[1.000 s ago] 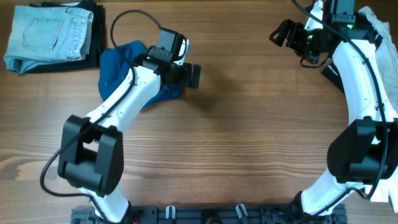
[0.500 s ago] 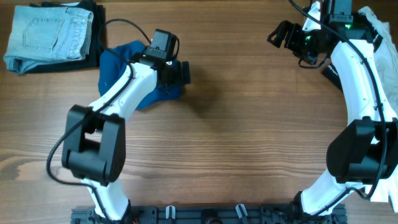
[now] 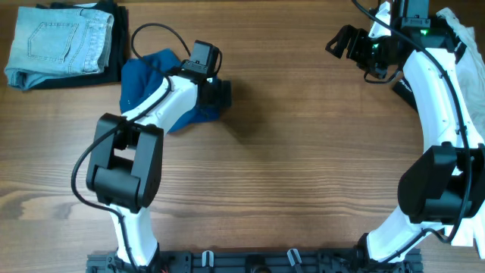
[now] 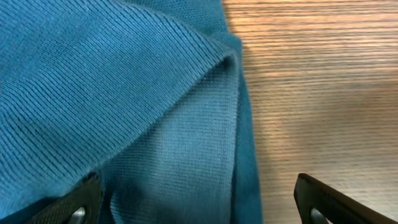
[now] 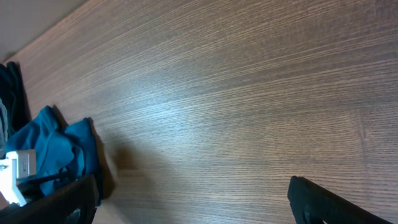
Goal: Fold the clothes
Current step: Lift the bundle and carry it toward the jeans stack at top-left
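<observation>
Beside a folded pale-denim stack (image 3: 57, 42), the crumpled blue ribbed-knit garment (image 3: 136, 80) lies on the wood-grain tabletop (image 3: 288, 167), partly hidden by the left arm (image 3: 163, 102) — left tool (image 3: 221, 92) spread wide over its edge, gripping nothing; right tool (image 3: 339, 43), well apart, likewise wide and empty.

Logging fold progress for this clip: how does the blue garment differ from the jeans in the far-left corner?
The jeans are pale denim, folded into a neat rectangle; the blue garment is deep-blue knit, lying crumpled. No arm is near the jeans; the open left tool straddles the blue garment's edge. Both lie on the wooden table.
</observation>
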Robot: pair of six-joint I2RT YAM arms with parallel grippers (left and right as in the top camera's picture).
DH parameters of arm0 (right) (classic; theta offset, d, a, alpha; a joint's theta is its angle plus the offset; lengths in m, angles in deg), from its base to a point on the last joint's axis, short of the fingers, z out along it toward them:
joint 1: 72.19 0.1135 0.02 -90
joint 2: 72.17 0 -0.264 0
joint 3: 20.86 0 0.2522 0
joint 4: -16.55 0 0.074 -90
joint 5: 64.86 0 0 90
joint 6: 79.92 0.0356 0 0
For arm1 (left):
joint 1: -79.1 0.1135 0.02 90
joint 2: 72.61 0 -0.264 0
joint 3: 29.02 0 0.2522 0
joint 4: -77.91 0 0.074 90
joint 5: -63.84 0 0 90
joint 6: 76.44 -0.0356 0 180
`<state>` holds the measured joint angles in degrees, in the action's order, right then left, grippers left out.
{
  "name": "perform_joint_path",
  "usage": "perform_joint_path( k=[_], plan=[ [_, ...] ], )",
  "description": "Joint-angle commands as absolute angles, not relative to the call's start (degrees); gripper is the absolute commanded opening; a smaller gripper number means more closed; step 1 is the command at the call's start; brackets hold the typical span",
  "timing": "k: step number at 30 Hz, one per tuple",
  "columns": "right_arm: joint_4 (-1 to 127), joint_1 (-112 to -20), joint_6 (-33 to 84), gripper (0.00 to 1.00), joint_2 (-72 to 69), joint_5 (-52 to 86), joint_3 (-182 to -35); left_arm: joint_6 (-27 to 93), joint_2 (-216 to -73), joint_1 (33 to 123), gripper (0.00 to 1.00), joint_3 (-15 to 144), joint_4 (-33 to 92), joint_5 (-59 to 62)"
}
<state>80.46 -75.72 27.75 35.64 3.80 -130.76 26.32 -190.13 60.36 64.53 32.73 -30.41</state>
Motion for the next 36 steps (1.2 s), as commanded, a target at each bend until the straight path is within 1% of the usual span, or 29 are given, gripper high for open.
perform_joint_path(
  k=[1,5,7,10,11,12,13,15,16,17,22,27,30,33,36],
  plan=[
    [80.4,-75.5,26.6,0.98,36.2,4.6,-130.6,24.1,-195.3,60.7,1.0,64.2,31.4,-33.5],
    [80.4,-75.5,26.6,0.99,36.2,4.6,-130.6,24.0,-196.1,60.4,0.99,64.2,30.7,-33.5],
    [80.4,-75.5,26.6,0.98,36.2,4.6,-130.6,24.0,-196.0,60.3,0.95,64.2,29.5,-33.5],
    [80.4,-75.5,26.6,0.98,36.2,4.8,-130.6,24.0,-196.0,60.3,0.81,64.2,26.6,-33.5],
    [80.4,-75.5,26.5,0.98,36.2,4.8,-130.6,23.8,-196.0,60.3,0.78,64.2,25.7,-33.5],
    [80.3,-75.5,26.6,0.98,36.2,4.8,-130.6,21.5,-196.0,60.3,0.81,64.2,24.7,-33.5],
    [80.2,-75.5,26.6,0.98,36.2,4.8,-130.6,20.0,-196.0,60.3,0.77,64.2,24.1,-33.5],
    [80.1,-75.5,26.6,0.98,36.2,4.8,-130.6,19.5,-196.0,60.3,0.45,64.2,24.0,-33.5],
    [80.0,-75.5,26.6,0.98,36.2,4.8,-130.6,19.5,-196.0,60.3,0.11,64.2,24.1,-33.6],
    [80.0,-75.5,26.6,0.99,36.2,4.8,-130.6,19.5,-196.0,60.3,0.04,64.2,24.6,-33.5],
    [80.4,-75.5,26.1,0.98,36.2,4.8,-130.6,20.0,-194.7,60.2,0.04,64.7,25.7,-33.4],
    [80.4,-75.5,25.3,0.98,36.2,4.8,-130.6,19.9,-188.2,60.9,0.04,71.6,18.6,-34.3],
    [80.5,-75.5,25.2,0.98,36.2,4.8,-130.6,18.8,-183.9,61.8,0.04,75.8,17.2,-42.5],
    [80.5,-75.5,25.3,0.98,36.2,4.8,-130.6,10.1,-179.7,62.9,0.04,77.5,18.9,-48.8],
    [80.5,-75.5,25.3,0.98,36.2,4.8,-130.6,6.4,-176.1,64.6,0.04,77.8,20.6,-53.0]
  ],
)
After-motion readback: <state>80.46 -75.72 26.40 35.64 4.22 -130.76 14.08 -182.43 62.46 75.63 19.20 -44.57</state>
